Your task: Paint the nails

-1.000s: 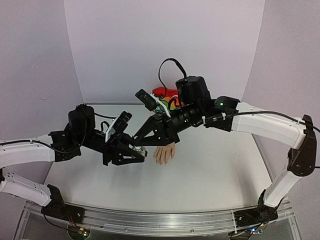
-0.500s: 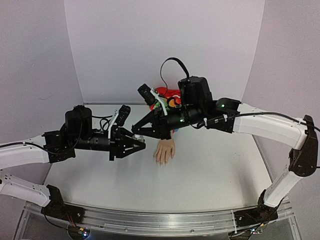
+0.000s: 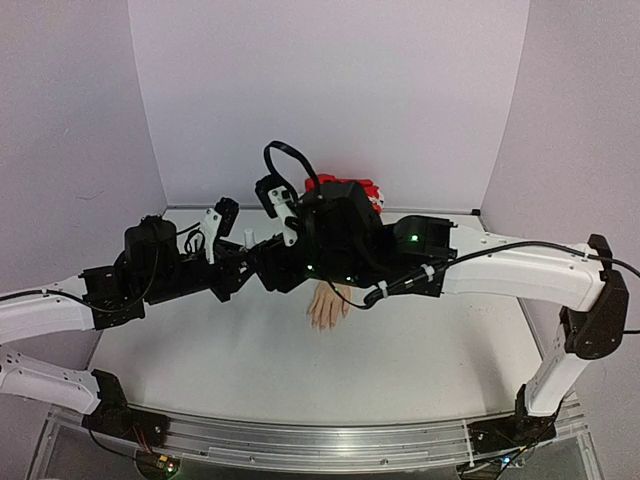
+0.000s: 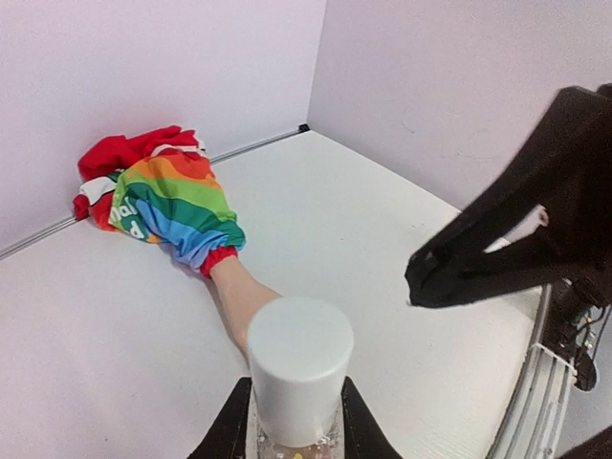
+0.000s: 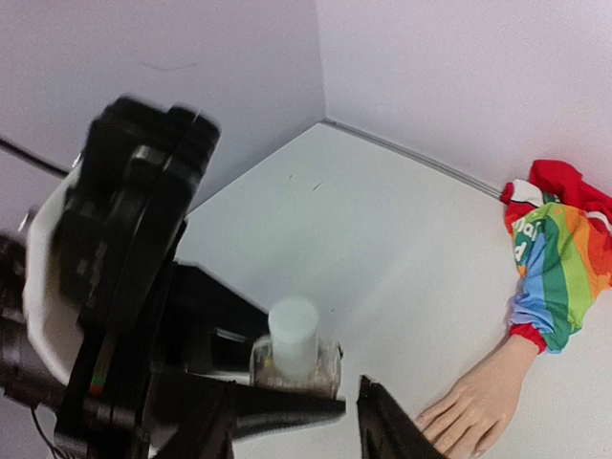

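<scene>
The fake hand (image 3: 327,305) looks like smooth, matt, rubbery plastic with no shine on it. Its sleeve (image 4: 172,206) is soft crumpled cloth with a gathered cuff. The bottle (image 5: 330,368) is clear and glossy (glass or hard plastic, can't tell which), and its cap (image 4: 299,363) is plain matt white plastic. The table (image 3: 400,350) is a smooth matt white sheet. The right arm (image 3: 520,265) has a white plastic shell with a slight sheen, and its black parts are matt. The rail (image 3: 300,440) at the near edge is bare metal.
</scene>
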Controlling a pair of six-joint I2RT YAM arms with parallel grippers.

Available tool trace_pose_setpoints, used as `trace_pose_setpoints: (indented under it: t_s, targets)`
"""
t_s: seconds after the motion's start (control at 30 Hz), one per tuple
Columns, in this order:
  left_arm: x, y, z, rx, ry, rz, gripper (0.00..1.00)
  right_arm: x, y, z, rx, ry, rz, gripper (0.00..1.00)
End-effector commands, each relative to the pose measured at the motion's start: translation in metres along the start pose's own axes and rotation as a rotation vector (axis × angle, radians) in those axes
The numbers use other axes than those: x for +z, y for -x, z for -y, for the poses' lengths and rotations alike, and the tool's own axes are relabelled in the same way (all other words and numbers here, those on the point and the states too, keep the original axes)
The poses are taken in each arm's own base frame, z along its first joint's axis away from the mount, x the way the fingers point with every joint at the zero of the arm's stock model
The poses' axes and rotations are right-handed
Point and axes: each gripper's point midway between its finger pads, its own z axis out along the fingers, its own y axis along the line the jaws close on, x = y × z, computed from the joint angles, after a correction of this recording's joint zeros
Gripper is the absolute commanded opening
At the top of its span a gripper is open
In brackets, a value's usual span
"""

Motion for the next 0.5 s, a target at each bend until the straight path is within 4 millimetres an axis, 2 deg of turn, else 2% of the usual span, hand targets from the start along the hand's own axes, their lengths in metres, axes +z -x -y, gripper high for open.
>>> trace_pose_setpoints:
  t_s: [0.0, 0.1, 0.2, 0.27, 0.37, 0.47]
  targets:
    - [-0.028, 0.025, 0.057, 0.061, -0.332, 0.122, 0.0, -0.052, 0.018, -0.024, -0.075, 0.303, 0.008, 0.69]
    - [-0.048, 0.023, 0.094, 0.089, -0.567, 0.141, 0.0, -0.08, 0.014, -0.037, -0.106, 0.547, -0.005, 0.73]
    - [-0.068, 0.02, 0.122, 0.105, -0.78, 0.13, 0.0, -0.097, 0.012, -0.038, -0.098, 0.746, -0.028, 0.68]
    - [-0.074, 0.02, 0.134, 0.099, -0.872, 0.1, 0.0, -0.103, 0.011, -0.036, -0.094, 0.82, -0.035, 0.62]
    - [-0.073, 0.019, 0.141, 0.078, -0.937, 0.057, 0.0, -0.112, 0.011, -0.043, -0.096, 0.937, -0.051, 0.56]
    - [-0.071, 0.018, 0.144, 0.068, -0.963, 0.033, 0.0, -0.115, 0.008, -0.052, -0.102, 1.021, -0.07, 0.56]
